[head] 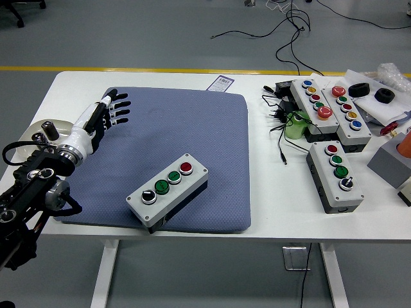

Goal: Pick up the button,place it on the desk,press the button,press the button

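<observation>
A grey button box [167, 191] lies slantwise on the blue mat [192, 128], near the mat's front edge. It carries a black knob, two green buttons and a red button [185, 168] in a row. My left hand [106, 114] hovers over the mat's left part, up and to the left of the box, fingers stretched out flat and holding nothing. A clear gap separates hand and box. My right arm is out of sight.
Three more button boxes [335, 174] [313, 103] [347, 112] sit on the white table [270, 192] at the right, with cables, a green object [297, 124] and black rings behind. A round object [32, 138] lies at the table's left edge.
</observation>
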